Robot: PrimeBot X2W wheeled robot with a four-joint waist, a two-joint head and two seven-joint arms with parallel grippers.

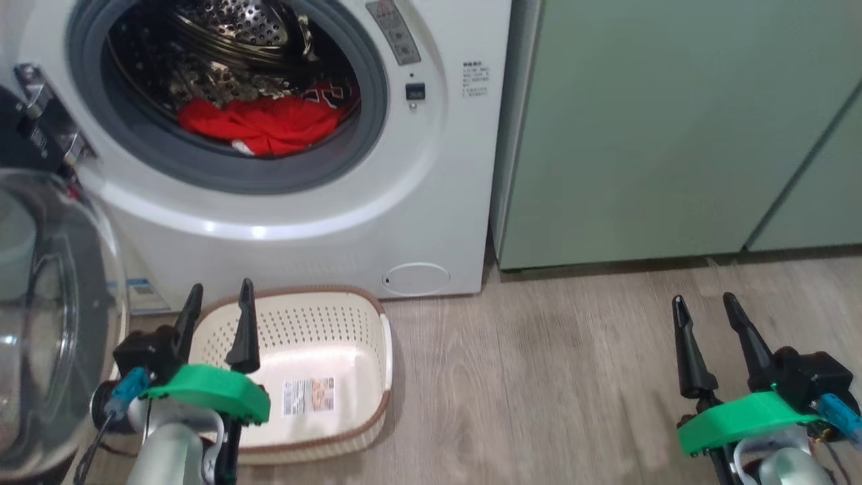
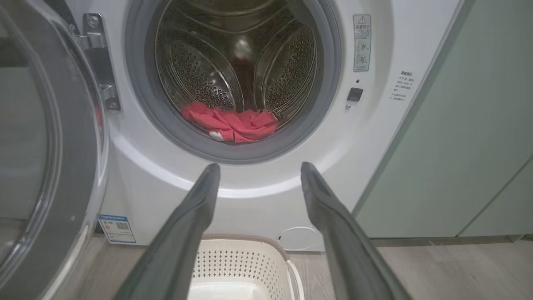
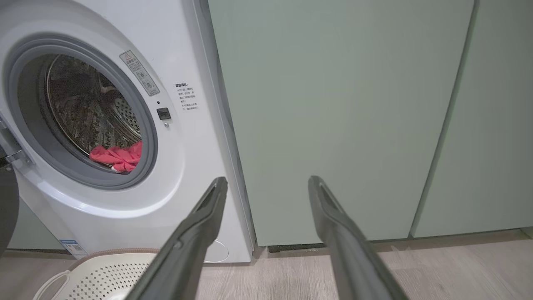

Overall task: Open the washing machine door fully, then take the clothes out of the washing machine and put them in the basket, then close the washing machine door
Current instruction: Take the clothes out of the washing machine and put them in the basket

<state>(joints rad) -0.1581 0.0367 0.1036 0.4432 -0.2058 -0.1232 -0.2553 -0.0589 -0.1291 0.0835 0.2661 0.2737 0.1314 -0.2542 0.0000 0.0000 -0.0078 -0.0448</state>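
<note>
Two grippers hover low, each with its fingers spread wide and nothing between them. The left gripper (image 1: pixel 221 285) hangs over the near left part of the basket (image 1: pixel 378 316), which sits on the floor (image 1: pixel 539 377) against the washing machine (image 1: pixel 417 202). The door (image 1: pixel 60 303) stands swung open just to this gripper's left. The red clothes (image 1: pixel 269 124) lie at the bottom of the drum, ahead of and above its fingertips and well apart from them. The right gripper (image 1: pixel 703 298) points toward the pale green cabinets (image 1: pixel 640 135); the basket lies well off to its left.
</note>
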